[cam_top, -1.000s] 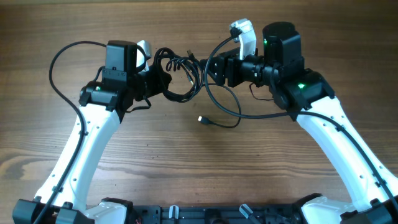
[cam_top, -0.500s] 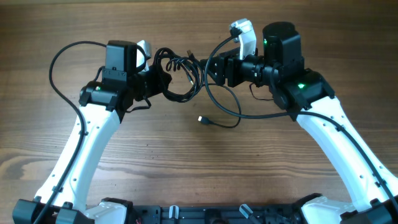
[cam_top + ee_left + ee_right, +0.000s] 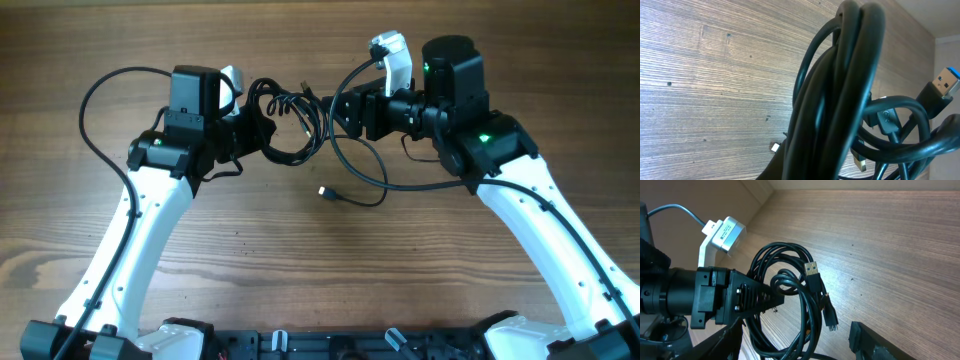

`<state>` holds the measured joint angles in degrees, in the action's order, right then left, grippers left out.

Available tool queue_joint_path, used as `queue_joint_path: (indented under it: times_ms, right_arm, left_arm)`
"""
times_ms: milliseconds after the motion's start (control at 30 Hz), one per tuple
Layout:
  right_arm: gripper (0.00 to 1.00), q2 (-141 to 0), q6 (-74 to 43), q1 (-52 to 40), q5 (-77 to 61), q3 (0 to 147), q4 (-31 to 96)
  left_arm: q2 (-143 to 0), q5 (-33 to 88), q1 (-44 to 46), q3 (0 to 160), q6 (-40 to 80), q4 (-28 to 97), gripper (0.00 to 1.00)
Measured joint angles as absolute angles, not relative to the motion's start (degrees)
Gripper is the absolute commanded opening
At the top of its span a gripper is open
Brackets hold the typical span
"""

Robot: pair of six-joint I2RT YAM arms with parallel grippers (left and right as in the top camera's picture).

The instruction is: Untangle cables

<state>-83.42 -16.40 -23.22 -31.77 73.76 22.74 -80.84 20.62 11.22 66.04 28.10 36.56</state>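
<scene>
A bundle of thin black cables (image 3: 292,125) hangs in loops between my two grippers at the back middle of the table. My left gripper (image 3: 258,130) is shut on the bundle's left side. The cords fill the left wrist view (image 3: 840,100), with a blue USB plug (image 3: 945,80) at the right. My right gripper (image 3: 335,110) faces the bundle from the right. In the right wrist view its fingers (image 3: 795,327) are wide open, with the lower loops of the cables (image 3: 790,285) between them. A USB plug (image 3: 812,270) sticks up from the loops. One loose plug end (image 3: 324,191) hangs in the air.
The wooden table (image 3: 320,270) lies under both arms. Thicker black arm wires (image 3: 400,185) arc out at the far left (image 3: 95,90) and loop under the right wrist. White camera mounts sit on both wrists.
</scene>
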Motion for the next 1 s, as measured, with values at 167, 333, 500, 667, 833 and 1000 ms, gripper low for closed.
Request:
queue_joint_path:
  times_ms: [167,333,500,667,833,1000]
  right_arm:
    - [0.70,-83.42,-16.40,-23.22,-31.77,73.76,22.74]
    - [0.70,-83.42,-16.40,-23.22,-31.77,73.76,22.74]
    - [0.69,-83.42,-16.40,-23.22,-31.77,73.76,22.72]
    - [0.68,-83.42,-16.40,-23.22,-31.77,73.76,22.46]
    - [0.68,-83.42,-16.40,-23.22,-31.77,73.76,21.82]
    - [0.68,-83.42,-16.40,-23.22,-31.77,73.76,21.76]
  left_arm:
    - [-80.84,20.62,11.22,66.04,28.10,36.99,0.04]
    - [-80.84,20.62,11.22,66.04,28.29,37.08,0.04]
    - [-80.84,20.62,11.22,66.04,31.81,37.12,0.04]
    - [-80.84,20.64,11.25,66.04,35.57,37.12,0.04]
    - [-80.84,20.64,13.54,66.04,37.21,37.06,0.04]
    - [-80.84,20.62,16.64,66.04,37.30,35.07,0.04]
